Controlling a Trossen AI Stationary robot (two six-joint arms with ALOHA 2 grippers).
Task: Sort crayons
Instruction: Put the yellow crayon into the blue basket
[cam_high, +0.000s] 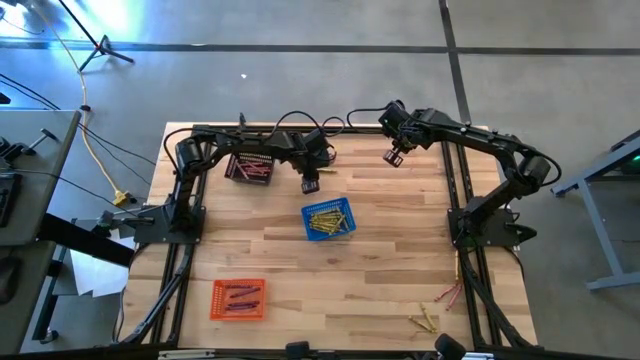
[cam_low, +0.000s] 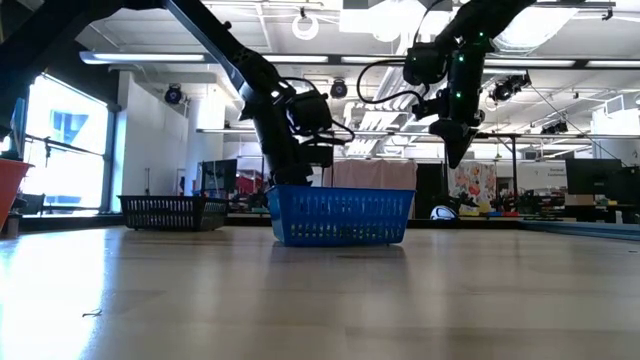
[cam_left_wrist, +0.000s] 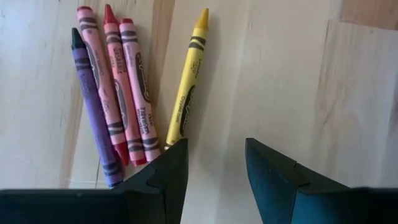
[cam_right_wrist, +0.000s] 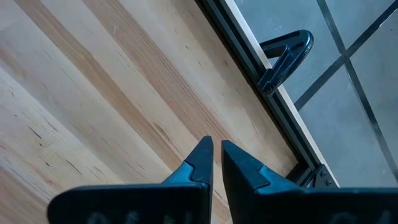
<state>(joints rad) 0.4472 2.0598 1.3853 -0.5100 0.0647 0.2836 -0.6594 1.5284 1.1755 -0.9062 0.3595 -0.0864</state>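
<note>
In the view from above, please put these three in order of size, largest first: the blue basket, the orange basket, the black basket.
1. Blue basket and orange basket: they look alike, so I do not rank them.
2. Black basket: looks smallest, but the left arm covers part of it, so this is unsure.

The wooden table (cam_high: 380, 270) carries 3 mesh baskets, blue (cam_high: 328, 221), black (cam_high: 250, 166), orange (cam_high: 238, 299), plus loose crayons (cam_high: 432, 312).
</note>
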